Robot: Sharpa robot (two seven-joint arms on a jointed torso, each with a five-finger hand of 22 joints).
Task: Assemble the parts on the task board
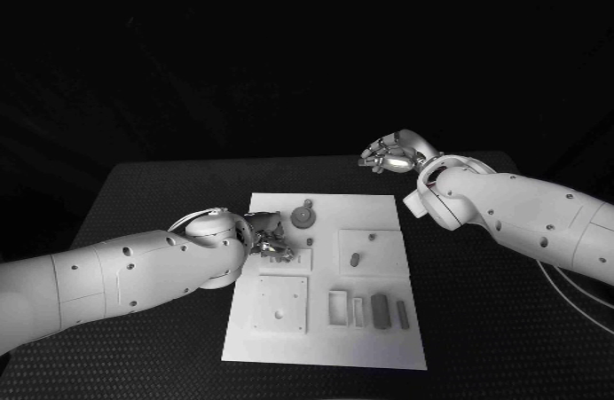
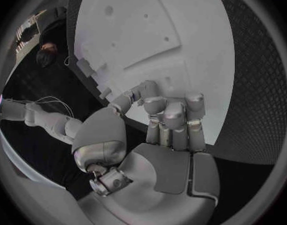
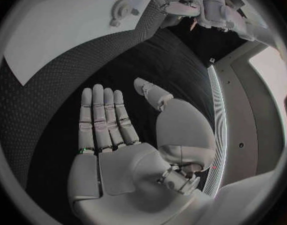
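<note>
- Task board [image 1: 326,325] lies mid-table, two grey parts [image 1: 380,310] beside its empty near-right slots.
- Left hand [image 1: 266,239] rests curled on the board's left side; whether it holds anything cannot be told. A nudge here could shift the board.
- Right hand [image 3: 128,135], past the far edge, is flat and empty in its wrist view; the head view hides that.

My silver left hand [image 2: 171,135] looked like smooth, glossy metal, as did my silver right hand [image 3: 118,150]. The flat white task board [image 1: 384,209] appeared matt and smooth, like plastic. The black table [image 1: 499,329] had a rough, finely dimpled matt surface.
</note>
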